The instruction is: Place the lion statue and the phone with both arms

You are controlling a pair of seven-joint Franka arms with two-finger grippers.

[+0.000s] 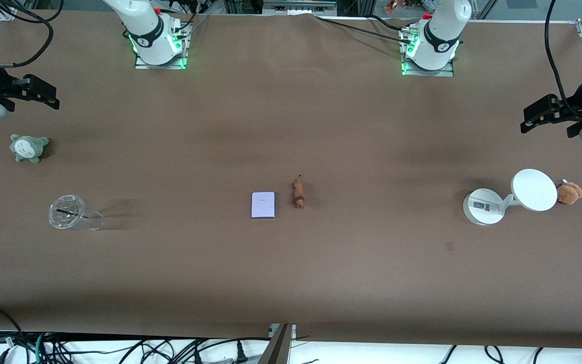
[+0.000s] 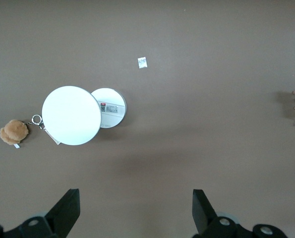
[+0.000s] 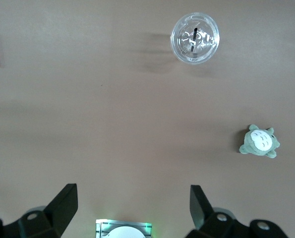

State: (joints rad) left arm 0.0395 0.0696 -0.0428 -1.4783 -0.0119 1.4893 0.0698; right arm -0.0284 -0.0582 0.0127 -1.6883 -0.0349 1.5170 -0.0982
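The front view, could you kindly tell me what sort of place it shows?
Probably a robotics lab bench. Two arm bases are bolted along one edge of a brown-covered table, loose cables hang off its edge, and small test props lie spread out: a phone, a lion statue, plush toys.

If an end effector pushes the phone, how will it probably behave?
The phone lies flat on the brown table, so it would probably slide, not roll or tip. Its thin, low edges likely make a pinch from above difficult. It looks rigid, probably not floppy.
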